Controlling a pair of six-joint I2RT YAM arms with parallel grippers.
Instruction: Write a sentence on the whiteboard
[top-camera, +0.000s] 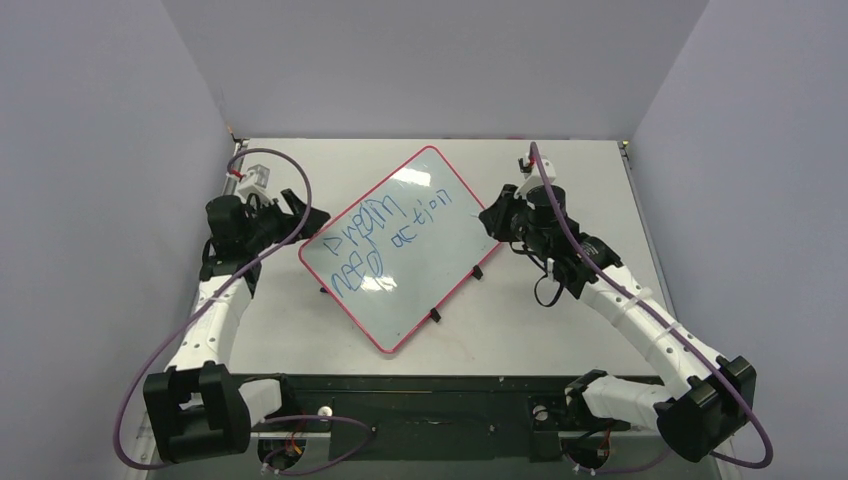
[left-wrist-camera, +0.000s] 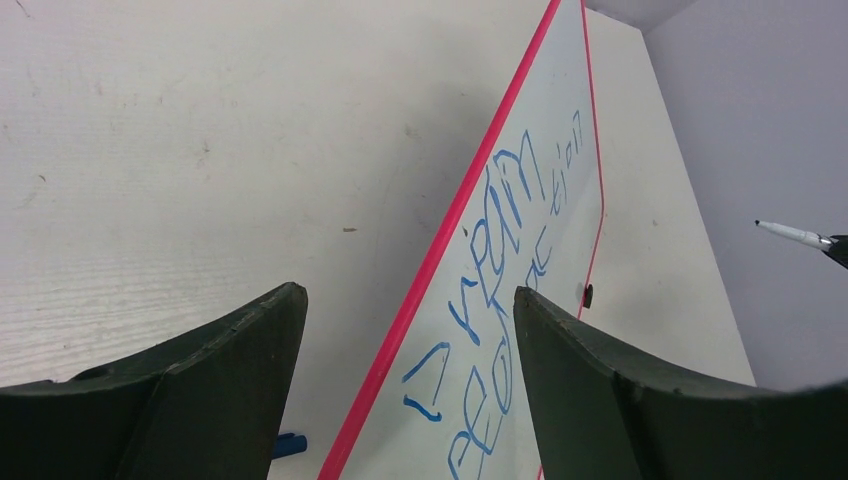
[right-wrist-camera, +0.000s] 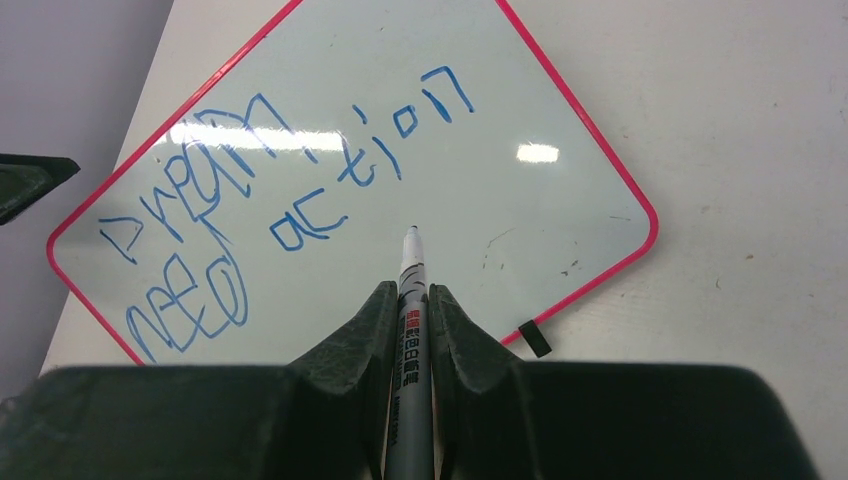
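right pincer (right-wrist-camera: 412, 292), clamped on a slim white marker (right-wrist-camera: 411, 255), hangs just right of the flat red-rimmed whiteboard (top-camera: 430, 270), tip toward its blue handwritten sentence (top-camera: 390, 235); left pincer (left-wrist-camera: 407, 295) apart, empty

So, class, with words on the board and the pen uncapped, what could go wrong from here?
1. The right gripper holds the marker with its bare tip aimed over the whiteboard; a dip could streak the sentence.
2. The left gripper stands open, gripping nothing, so the whiteboard lies loose on the table and may slide if pushed.
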